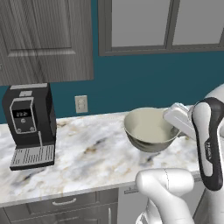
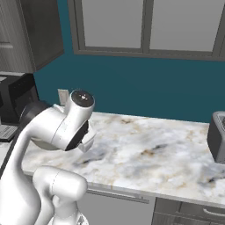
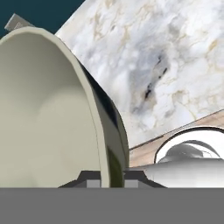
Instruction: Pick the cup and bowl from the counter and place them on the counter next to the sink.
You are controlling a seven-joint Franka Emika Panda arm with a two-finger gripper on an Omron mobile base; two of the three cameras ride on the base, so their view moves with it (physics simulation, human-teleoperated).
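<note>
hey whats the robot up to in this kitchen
The white arm's hand is pinched on the rim of the bowl, one fingertip inside and one outside the wall. In the left base view the bowl looks tilted and raised off the marble counter, so it seems to be mid-carry. A black coffee machine stands at the counter's left end, well away from the bowl.
</note>
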